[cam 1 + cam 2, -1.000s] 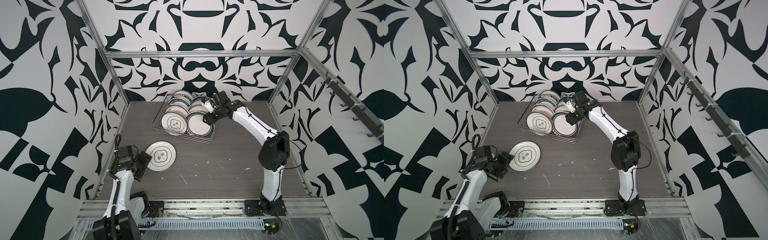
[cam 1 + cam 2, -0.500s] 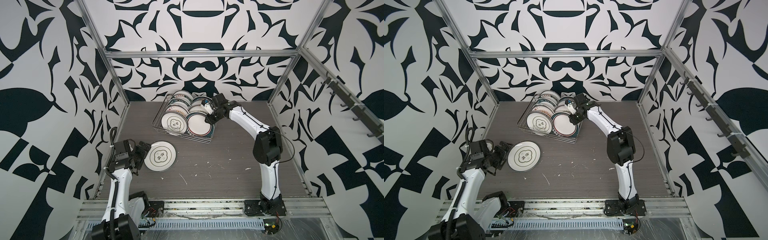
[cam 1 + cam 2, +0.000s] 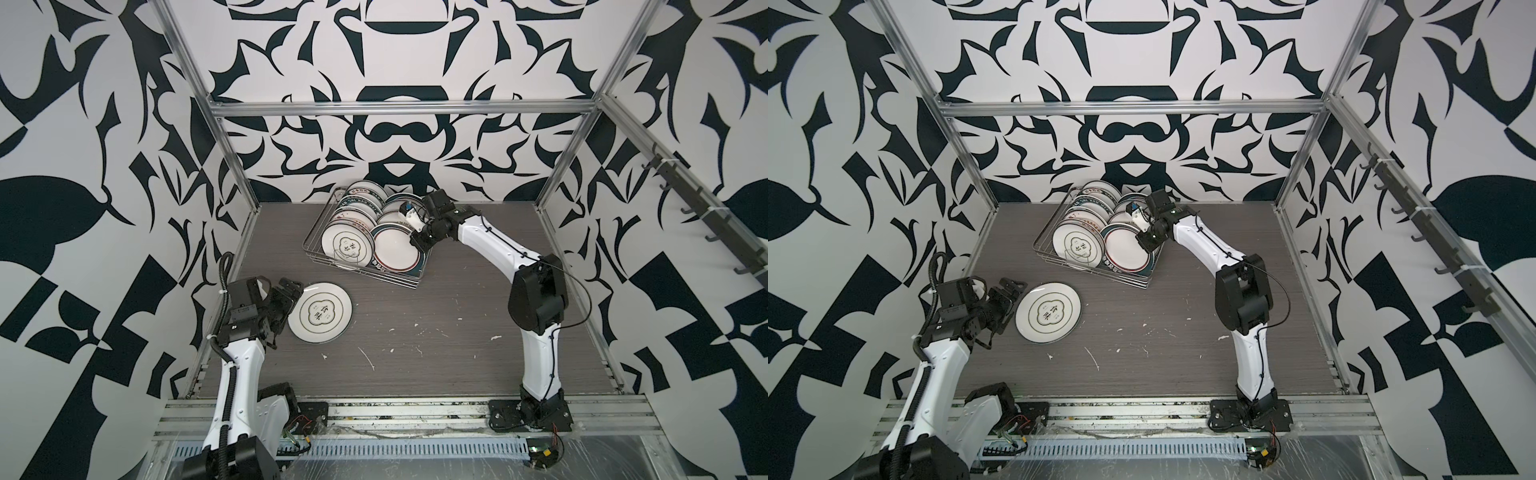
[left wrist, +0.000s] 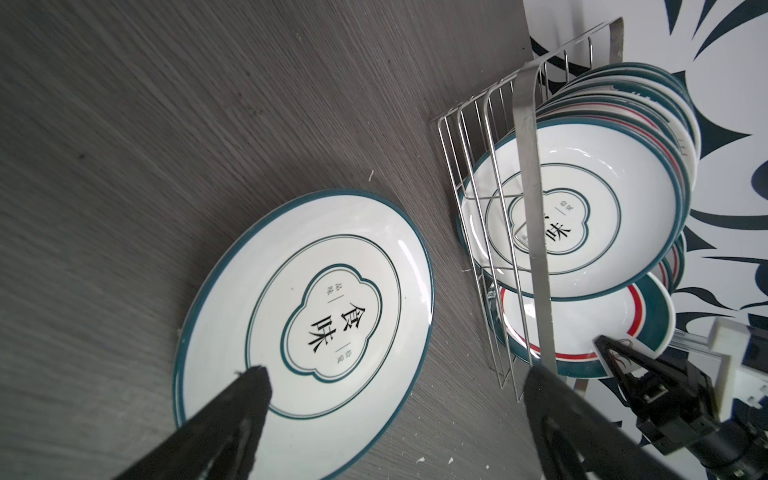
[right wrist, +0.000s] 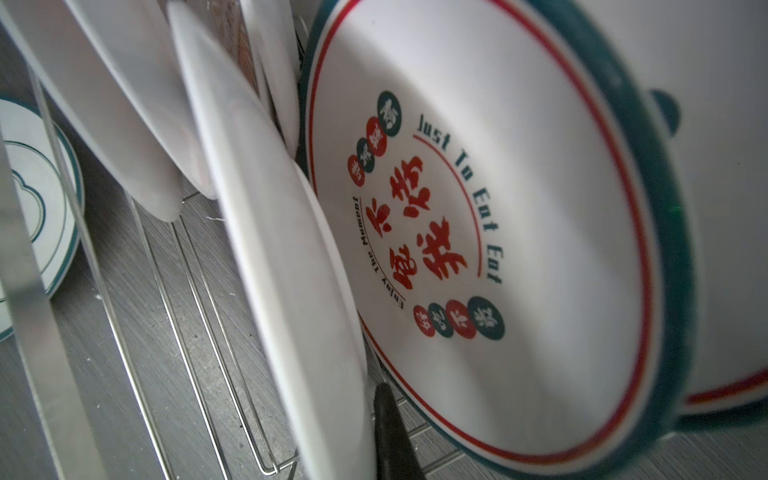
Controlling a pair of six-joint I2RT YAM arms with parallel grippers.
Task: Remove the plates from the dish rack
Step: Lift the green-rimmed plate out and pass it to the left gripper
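Right gripper [image 3: 419, 242] is pinched shut on the rim of the front plate [image 3: 392, 253], which stands in the rack [image 3: 309, 249] at the back of the desk [image 3: 457, 332]. Left gripper [image 3: 287, 300] is wide open and empty, just beside the desk plate [image 3: 320, 312]. Risks on lifting — the thin rim pinch may slip; the plate leaning behind could topple; a snagged wire would drag the rack.

**Camera placement**

Both top views look steeply down from above the front rail [image 3: 415, 415], taking in the whole desk [image 3: 457, 353] and the dish rack [image 3: 357, 270]. The left wrist view looks low across a flat plate [image 4: 303, 307] toward the rack. The right wrist view sits inside it, tight against a white-backed plate [image 5: 282, 270].
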